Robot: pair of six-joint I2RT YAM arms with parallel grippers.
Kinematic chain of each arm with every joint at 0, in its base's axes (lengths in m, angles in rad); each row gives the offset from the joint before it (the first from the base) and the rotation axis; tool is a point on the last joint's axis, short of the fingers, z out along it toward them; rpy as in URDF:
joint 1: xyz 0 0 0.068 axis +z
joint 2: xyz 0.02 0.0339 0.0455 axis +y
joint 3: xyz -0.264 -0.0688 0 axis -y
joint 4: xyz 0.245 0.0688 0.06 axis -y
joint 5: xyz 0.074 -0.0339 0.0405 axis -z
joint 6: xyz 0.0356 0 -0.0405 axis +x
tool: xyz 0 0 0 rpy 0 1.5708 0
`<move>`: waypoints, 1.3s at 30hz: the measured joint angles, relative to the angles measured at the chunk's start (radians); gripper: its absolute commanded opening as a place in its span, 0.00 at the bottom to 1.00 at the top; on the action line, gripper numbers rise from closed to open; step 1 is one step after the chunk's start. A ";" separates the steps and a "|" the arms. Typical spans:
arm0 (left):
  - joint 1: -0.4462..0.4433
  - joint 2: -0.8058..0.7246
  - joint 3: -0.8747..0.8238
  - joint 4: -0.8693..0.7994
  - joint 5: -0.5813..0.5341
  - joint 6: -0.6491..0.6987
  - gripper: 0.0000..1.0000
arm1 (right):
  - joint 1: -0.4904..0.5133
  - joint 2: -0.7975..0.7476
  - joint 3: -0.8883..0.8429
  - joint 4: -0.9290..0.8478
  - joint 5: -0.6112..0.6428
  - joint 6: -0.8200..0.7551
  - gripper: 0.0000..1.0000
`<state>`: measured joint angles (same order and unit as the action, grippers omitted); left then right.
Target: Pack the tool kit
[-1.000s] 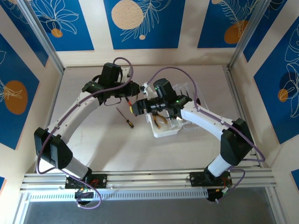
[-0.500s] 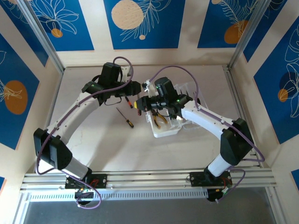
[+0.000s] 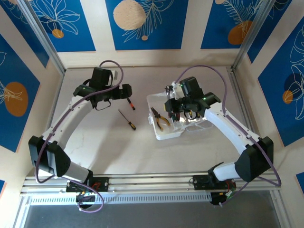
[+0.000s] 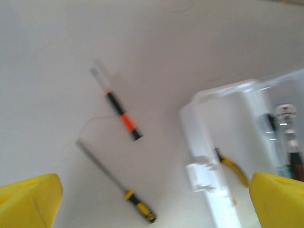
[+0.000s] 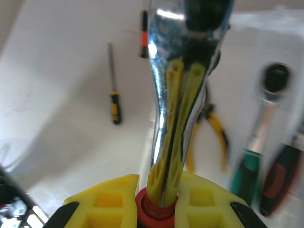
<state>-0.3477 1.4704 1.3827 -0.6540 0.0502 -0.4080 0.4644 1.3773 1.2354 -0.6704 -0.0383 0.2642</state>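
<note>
The tool kit's clear case lies open right of centre, with yellow-handled pliers in its tray and its lid flat to the right. My right gripper hovers over the tray, shut on a chrome-shafted tool with a red collar at its fingers. Two screwdrivers lie on the table: a red-and-black one and a yellow-and-black one. My left gripper is open above them, its fingers wide apart with nothing between; both screwdrivers sit below it.
In the tray beside the pliers lie a green-handled ratchet and a red-and-black handle. The case's near corner and latch sit right of the loose screwdrivers. Walls and aluminium posts ring the table.
The two grippers were close together left of the case. My right gripper has swung right over the tray with the chrome tool, and my left gripper has drawn back to the left.
</note>
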 measured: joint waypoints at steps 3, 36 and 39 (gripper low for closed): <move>0.027 0.000 -0.058 -0.037 -0.047 0.008 1.00 | -0.053 -0.001 0.000 -0.066 0.042 -0.039 0.00; 0.038 0.033 -0.195 -0.015 -0.075 0.018 1.00 | 0.000 0.328 0.156 -0.211 0.414 -0.071 0.00; 0.038 0.033 -0.195 -0.015 -0.069 0.018 1.00 | 0.021 0.348 0.157 -0.214 0.468 -0.063 0.00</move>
<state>-0.3096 1.5032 1.1877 -0.6693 -0.0189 -0.3901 0.4850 1.7256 1.3922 -0.8848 0.4297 0.2008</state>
